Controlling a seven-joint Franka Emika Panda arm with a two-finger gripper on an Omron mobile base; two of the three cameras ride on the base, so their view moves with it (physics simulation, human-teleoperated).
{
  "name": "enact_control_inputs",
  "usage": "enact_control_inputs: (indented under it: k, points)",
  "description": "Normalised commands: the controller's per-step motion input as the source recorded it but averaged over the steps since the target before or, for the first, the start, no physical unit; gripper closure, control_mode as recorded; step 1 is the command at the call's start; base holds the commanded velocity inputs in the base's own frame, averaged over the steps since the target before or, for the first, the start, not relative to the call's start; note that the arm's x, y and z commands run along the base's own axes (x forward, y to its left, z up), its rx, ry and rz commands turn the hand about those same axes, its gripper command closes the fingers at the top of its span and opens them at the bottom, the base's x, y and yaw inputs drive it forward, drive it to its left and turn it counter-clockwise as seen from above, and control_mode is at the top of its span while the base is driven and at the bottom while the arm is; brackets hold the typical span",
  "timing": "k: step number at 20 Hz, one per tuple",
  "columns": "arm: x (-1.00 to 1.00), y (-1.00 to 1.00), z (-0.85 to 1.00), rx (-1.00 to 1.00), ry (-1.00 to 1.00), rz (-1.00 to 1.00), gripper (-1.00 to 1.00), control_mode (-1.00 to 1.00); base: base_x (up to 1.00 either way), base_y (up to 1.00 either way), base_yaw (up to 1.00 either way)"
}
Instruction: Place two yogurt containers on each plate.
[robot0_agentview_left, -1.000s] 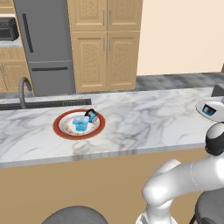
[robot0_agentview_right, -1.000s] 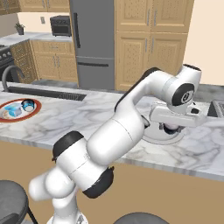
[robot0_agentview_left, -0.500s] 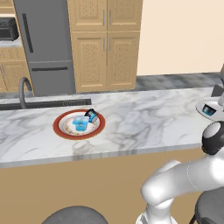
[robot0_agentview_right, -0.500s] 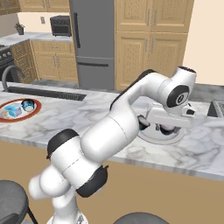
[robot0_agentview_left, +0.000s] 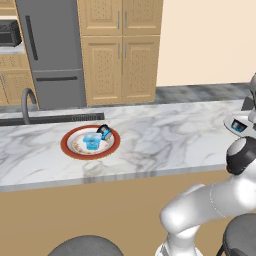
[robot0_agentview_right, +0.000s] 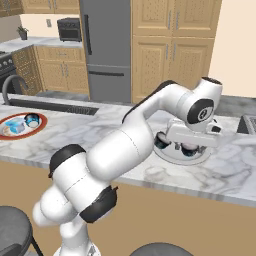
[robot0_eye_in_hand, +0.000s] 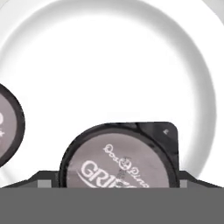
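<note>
White plate (robot0_eye_in_hand: 131, 52) mostly bare past dark-lidded yogurt cup (robot0_eye_in_hand: 120, 159), second cup (robot0_eye_in_hand: 6, 124) crowding one edge

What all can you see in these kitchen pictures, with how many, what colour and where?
Red-rimmed plate: one, white centre, left on the marble counter.
Yogurt containers on it: two, pale blue at the centre, dark with blue tilted at its rim.
White plate: one, right on the counter, under the hand.
Yogurt containers on the white plate: two, dark with grey lids, one beneath the hand, one at the hand view's left edge.
Faucet: one, grey, far left.
Fridge: one, grey, behind.
Cabinets: light wood, behind.
Gripper: one, low over the white plate.
</note>
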Motion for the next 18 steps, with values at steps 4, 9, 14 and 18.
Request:
enact_control_inputs:
  k: [4, 9, 14, 18]
  points:
    - [0.0, 0.01, 0.12, -0.05, 0.0, 0.0, -1.0, -1.0, 0.0, 0.0, 0.0]
    - [0.0, 0.06, 0.5, -0.07, 0.0, 0.0, -1.0, -1.0, 0.0, 0.0, 0.0]
    - [-0.31, 0.29, 0.7, -0.04, 0.0, 0.0, -1.0, -1.0, 0.0, 0.0, 0.0]
    - [-0.64, 0.8, 0.41, -0.12, -0.02, 0.0, -1.0, -1.0, 0.0, 0.0, 0.0]
